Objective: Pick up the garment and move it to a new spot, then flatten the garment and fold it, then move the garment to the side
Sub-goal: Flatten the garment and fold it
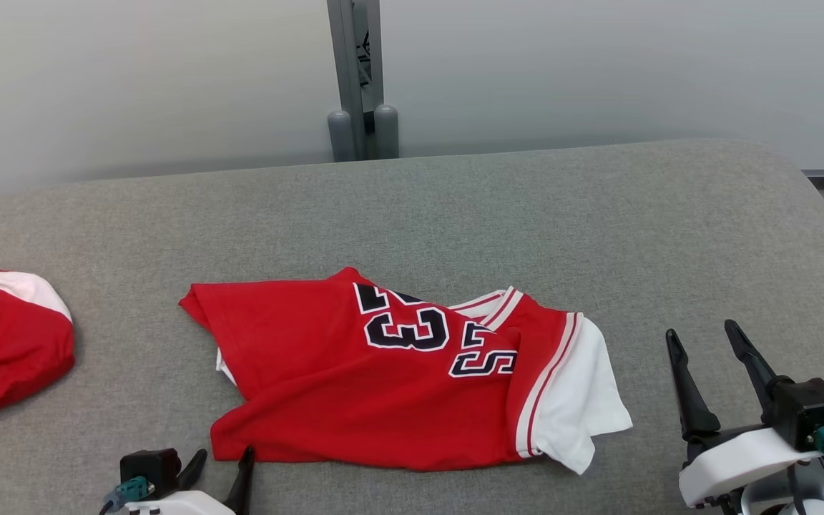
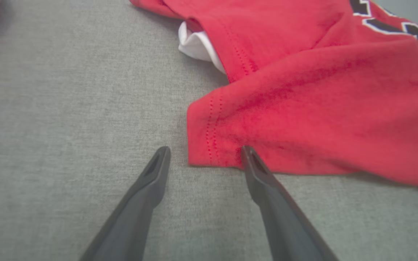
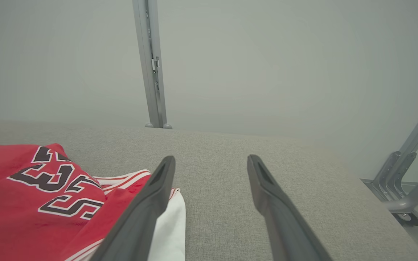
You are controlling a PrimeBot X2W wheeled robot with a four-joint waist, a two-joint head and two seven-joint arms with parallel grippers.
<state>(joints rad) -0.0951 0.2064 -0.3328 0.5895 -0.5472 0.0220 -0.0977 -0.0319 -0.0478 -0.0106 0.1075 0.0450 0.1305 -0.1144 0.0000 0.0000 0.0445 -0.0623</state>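
The garment (image 1: 355,379) is a red jersey with white sleeves and dark numbers, lying crumpled near the middle front of the grey padded table (image 1: 455,207). My left gripper (image 1: 224,458) is open at the jersey's near left corner. Seen from the left wrist, that red hem corner (image 2: 209,145) lies just beyond the left gripper (image 2: 205,154), whose right fingertip (image 2: 249,156) touches or overlaps the hem edge. My right gripper (image 1: 704,337) stands open and empty, right of the white sleeve (image 1: 584,386). In the right wrist view the garment (image 3: 31,203) lies left of the right gripper (image 3: 210,163).
A second red and white garment (image 1: 4,343) lies at the table's left edge. A grey metal post (image 1: 358,79) stands behind the table's far edge against a pale wall. The table's rounded right edge (image 1: 823,207) drops to the floor, where a metal frame (image 3: 408,181) stands.
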